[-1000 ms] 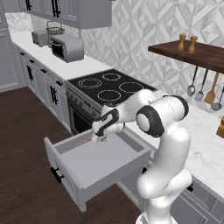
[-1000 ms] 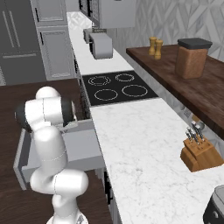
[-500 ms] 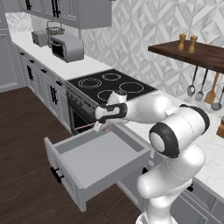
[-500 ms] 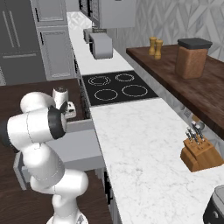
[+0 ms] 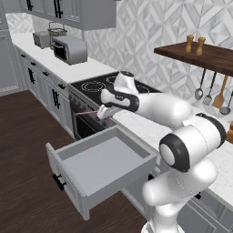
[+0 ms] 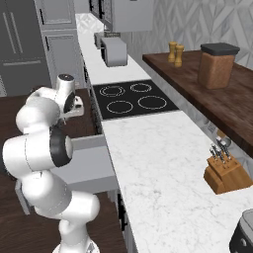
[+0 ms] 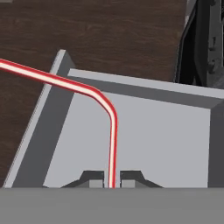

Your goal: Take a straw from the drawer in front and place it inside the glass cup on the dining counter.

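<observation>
My jaws are clenched on the straw [image 7: 112, 131], a thin red-pink tube that rises between the two fingertips [image 7: 92, 178] and bends off to one side in the hand view; in the left base view it shows as a faint pink line [image 5: 86, 112] held in the air. I hold it above the open drawer [image 5: 98, 166], a wide shallow grey box pulled out over the dark wood floor [image 5: 25, 150], near the drawer's rear edge. The drawer juts from below the marble bench [image 6: 158, 168], beside the black stove [image 6: 133, 98].
</observation>
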Available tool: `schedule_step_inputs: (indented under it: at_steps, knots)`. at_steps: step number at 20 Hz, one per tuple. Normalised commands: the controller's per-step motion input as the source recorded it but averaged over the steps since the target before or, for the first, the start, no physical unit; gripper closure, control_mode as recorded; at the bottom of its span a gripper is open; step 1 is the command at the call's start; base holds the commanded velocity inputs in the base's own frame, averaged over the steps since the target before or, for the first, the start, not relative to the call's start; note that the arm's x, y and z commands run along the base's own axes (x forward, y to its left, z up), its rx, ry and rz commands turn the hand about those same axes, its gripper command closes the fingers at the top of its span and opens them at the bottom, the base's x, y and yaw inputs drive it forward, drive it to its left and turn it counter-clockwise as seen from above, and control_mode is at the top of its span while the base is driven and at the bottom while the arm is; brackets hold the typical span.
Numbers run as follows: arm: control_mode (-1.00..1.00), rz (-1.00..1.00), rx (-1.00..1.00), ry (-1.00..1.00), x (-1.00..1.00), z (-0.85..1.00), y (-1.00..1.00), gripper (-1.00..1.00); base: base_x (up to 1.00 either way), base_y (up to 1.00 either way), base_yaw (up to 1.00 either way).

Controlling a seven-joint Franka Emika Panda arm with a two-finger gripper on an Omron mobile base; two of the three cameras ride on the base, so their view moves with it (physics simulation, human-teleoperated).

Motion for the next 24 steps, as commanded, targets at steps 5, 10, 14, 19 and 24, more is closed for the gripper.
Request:
schedule_step_inputs:
  at_steps: [5, 10, 14, 19, 24]
  knots:
    - [-1.00, 0.00, -0.05, 0.04, -0.10, 1.00, -0.14, 1.00, 0.00, 0.00, 0.00]
    - [-1.00, 0.00, -0.28, -0.05, -0.52, 0.76, -0.36, 1.00, 0.00, 0.00, 0.00]
    - [-1.00, 0.00, -0.28, -0.04, -0.47, 0.21, -0.38, 1.00, 0.00, 0.00, 0.00]
    - [-1.00, -0.02, -0.03, 0.00, -0.23, -0.05, -0.57, 1.00, 0.00, 0.00, 0.00]
    - [-1.00, -0.03, 0.08, 0.00, -0.25, -0.17, -0.56, 1.00, 0.00, 0.00, 0.00]
